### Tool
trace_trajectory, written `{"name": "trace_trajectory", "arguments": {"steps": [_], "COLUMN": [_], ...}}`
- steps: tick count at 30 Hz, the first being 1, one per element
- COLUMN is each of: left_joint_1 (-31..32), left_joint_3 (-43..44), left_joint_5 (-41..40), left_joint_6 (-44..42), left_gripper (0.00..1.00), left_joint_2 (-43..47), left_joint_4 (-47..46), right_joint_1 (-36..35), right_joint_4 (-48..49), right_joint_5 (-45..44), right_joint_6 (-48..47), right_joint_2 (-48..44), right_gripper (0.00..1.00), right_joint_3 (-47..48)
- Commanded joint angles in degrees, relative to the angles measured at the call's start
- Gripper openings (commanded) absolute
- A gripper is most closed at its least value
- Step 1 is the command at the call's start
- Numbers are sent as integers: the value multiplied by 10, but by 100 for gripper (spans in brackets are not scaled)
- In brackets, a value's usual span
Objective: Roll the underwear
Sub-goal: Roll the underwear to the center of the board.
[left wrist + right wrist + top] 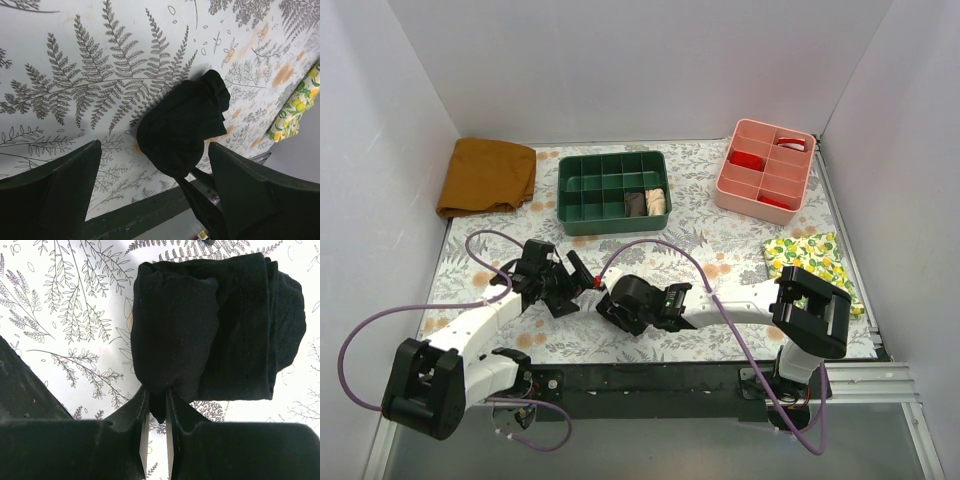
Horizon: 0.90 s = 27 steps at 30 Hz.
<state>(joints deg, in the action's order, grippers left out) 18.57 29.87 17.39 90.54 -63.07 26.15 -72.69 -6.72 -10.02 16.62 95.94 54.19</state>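
Observation:
The underwear (215, 325) is a black fabric bundle, rolled up thick, lying on the fern-print table cover. My right gripper (157, 390) is shut on a pinch of fabric at the roll's near end. In the left wrist view the underwear (182, 127) lies just ahead of my left gripper (155, 150), whose fingers (55, 190) stand wide apart without touching it. From above, the left gripper (575, 283) and right gripper (610, 300) meet near the table's front centre, and the right gripper covers most of the bundle.
A green compartment tray (582, 185) with two small rolled items (646, 203) stands at the back centre, and a pink tray (745, 185) at the back right. A mustard-brown cloth (485, 175) lies back left and a lemon-print cloth (810, 260) at the right. The black table rail (650, 375) runs along the table's front edge.

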Motion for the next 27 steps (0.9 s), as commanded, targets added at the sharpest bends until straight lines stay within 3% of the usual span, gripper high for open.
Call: {"name": "trace_trajectory", "arguments": {"steps": [1, 6, 13, 27], "left_joint_1": [5, 7, 9, 49], "left_joint_3": [-32, -58, -96, -119], "left_joint_5": [41, 91, 122, 78], "left_joint_6": [28, 36, 22, 46], "left_gripper": [86, 86, 83, 79], "left_joint_2": [39, 37, 20, -9], "left_joint_4": [-50, -139, -192, -248], "right_joint_1": [11, 14, 18, 25], "right_joint_4": [-47, -54, -60, -60], "right_joint_5": [-3, 5, 15, 26], "right_joint_6": [7, 5, 3, -5], "right_joint_2": [22, 30, 35, 36], "right_gripper": [8, 8, 8, 8], "right_joint_3": [-29, -21, -15, -8]}}
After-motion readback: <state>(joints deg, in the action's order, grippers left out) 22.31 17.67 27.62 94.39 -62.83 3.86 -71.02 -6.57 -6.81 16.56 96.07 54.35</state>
